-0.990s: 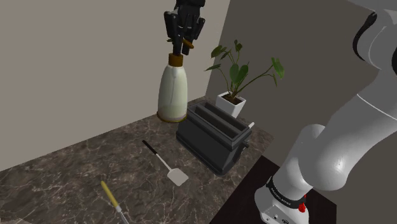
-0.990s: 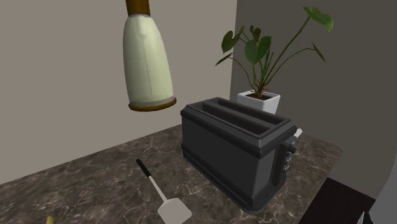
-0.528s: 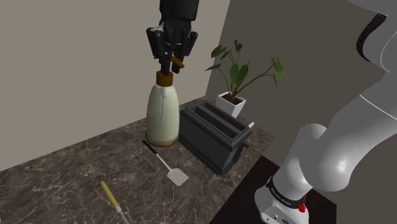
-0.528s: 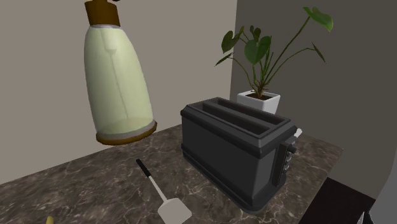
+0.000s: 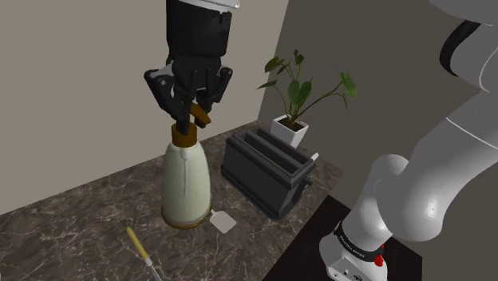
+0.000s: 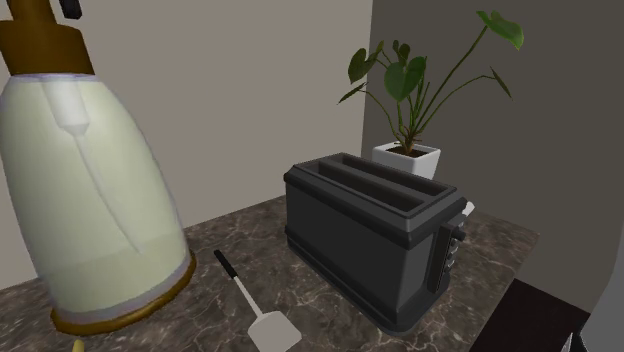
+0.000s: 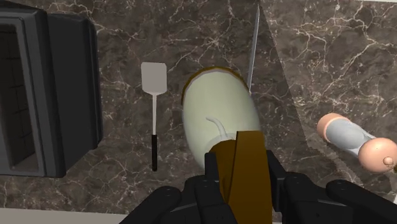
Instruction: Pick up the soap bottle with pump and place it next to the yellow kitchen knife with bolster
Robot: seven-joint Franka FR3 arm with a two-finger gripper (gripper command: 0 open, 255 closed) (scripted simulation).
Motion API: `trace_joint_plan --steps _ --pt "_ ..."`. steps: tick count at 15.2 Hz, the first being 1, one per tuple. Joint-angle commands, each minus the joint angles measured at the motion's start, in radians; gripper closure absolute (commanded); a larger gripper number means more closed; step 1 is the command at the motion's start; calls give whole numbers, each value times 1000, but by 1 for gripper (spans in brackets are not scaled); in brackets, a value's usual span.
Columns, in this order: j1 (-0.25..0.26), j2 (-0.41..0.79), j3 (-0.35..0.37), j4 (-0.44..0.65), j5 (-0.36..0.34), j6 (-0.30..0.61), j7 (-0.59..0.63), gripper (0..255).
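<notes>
The soap bottle (image 5: 186, 182) is being gripped by its brown pump in the closed jaws, over the surface's (image 5: 80, 215) middle, between spatula (image 5: 223, 221) and yellow knife (image 5: 139, 245).

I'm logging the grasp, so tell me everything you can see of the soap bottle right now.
The soap bottle has a pale cream, see-through body with a dip tube inside, a brown base ring, and a brown collar and pump. The pincer is shut on the pump, holding it nearly upright, apparently off the dark marbled counter, above the gap between the spatula and the knife.
</notes>
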Motion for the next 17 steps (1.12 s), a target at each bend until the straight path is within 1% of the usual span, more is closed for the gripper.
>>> trace_joint_plan --steps 1,6,10,14,17 --pt "20 19 32 3 -5 16 54 255" --pt "71 93 112 30 -38 56 189 255" --pt "121 178 172 75 -86 80 305 255" --pt "187 284 219 142 -155 93 424 255" --pt "252 376 242 210 -218 92 511 255"
